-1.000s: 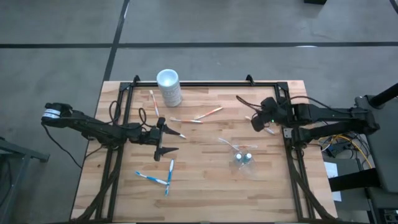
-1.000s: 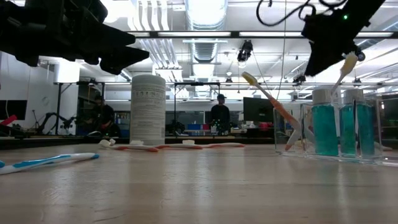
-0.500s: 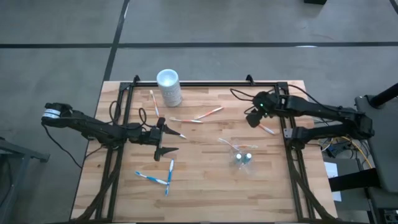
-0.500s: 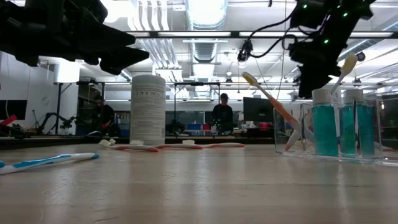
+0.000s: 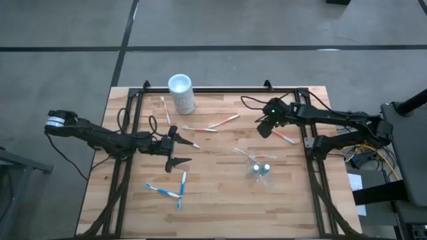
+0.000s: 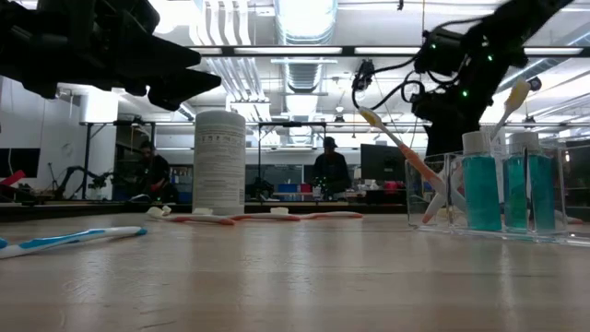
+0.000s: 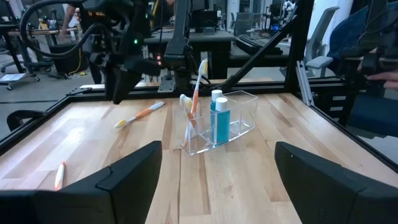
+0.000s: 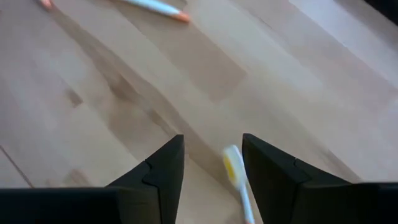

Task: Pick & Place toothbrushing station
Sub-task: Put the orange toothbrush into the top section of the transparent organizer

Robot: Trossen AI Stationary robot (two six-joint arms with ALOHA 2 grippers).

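While both arms' fingers gape empty, clear station (image 7: 219,121) holds upright orange-white toothbrush (image 7: 195,93), teal bottles (image 7: 217,117).

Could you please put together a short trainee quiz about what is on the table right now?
1. True or false: the tall opaque white cup stands upright.
2. The small clear plastic holder sits nearer which: A, the left hand, or B, the right hand?
3. How many blue-and-white toothbrushes lie on the wooden table?
Key: 1 true; 2 B; 3 two.
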